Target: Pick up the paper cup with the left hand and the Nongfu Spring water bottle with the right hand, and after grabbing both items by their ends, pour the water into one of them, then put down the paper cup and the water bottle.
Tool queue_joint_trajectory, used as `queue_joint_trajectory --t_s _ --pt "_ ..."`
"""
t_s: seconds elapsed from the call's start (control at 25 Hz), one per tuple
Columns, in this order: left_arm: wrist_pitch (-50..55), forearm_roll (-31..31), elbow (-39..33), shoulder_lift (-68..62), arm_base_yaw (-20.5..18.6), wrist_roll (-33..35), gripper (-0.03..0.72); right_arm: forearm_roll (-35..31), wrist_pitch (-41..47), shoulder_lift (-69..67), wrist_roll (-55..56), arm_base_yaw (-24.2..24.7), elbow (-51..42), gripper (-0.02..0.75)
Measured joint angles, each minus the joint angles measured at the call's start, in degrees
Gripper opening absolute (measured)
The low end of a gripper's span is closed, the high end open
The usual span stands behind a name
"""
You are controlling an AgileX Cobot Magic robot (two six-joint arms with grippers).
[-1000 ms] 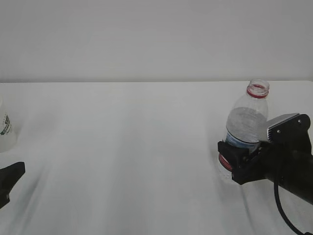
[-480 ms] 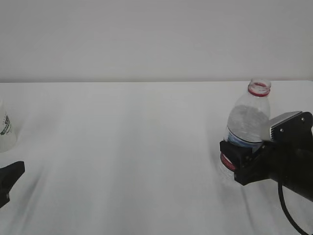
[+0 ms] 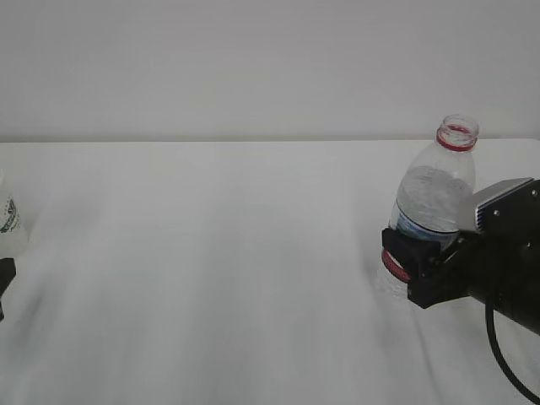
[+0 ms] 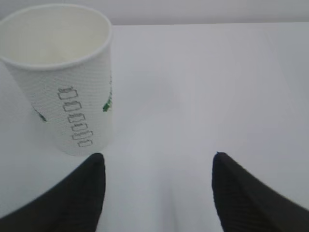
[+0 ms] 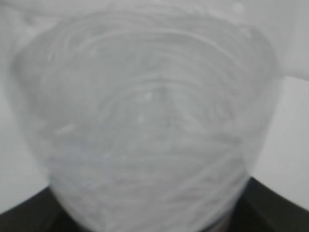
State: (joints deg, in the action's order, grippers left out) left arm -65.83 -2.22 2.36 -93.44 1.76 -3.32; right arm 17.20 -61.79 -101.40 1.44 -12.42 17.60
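Most of your black left gripper [image 4: 157,191] is cut off in the exterior view, but the wrist view shows its jaws spread wide and empty, the small white tapered paper cup [image 4: 65,77] standing upright just ahead of the left fingertip [image 4: 87,188]. Your black right gripper [image 3: 413,266] clasps the lower body of the tall clear ribbed plastic water bottle [image 3: 434,198], uncapped, tilted slightly, at the white table's [image 3: 211,253] right side. Label writing is unreadable; the cup's print shows only grey box outlines and green marks.

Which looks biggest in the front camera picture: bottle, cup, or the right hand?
1. Right hand with its arm: largest, though it sits nearest the camera and is cut off by the edge.
2. Bottle: nearly as big.
3. Cup: smallest, but only a sliver shows at the edge.
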Motion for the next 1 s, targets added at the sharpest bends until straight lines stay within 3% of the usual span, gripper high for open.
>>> queue_joint_trajectory --t_s 0.2,0.4,0.76,1.0 --pt "0.00 3.96 1.58 0.00 -0.26 1.41 0.507 0.00 0.00 0.00 0.00 0.00 0.00 0.485" --pt "0.00 4.26 1.81 0.00 -4.54 1.63 0.507 0.00 0.00 0.00 0.00 0.00 -0.09 0.485" --pt "0.00 -2.46 4.68 0.00 -12.29 1.31 0.507 0.00 0.00 0.00 0.00 0.00 -0.09 0.485" --pt "0.00 -5.43 6.00 -1.75 -13.78 1.01 0.507 0.00 0.00 0.00 0.00 0.00 -0.09 0.485"
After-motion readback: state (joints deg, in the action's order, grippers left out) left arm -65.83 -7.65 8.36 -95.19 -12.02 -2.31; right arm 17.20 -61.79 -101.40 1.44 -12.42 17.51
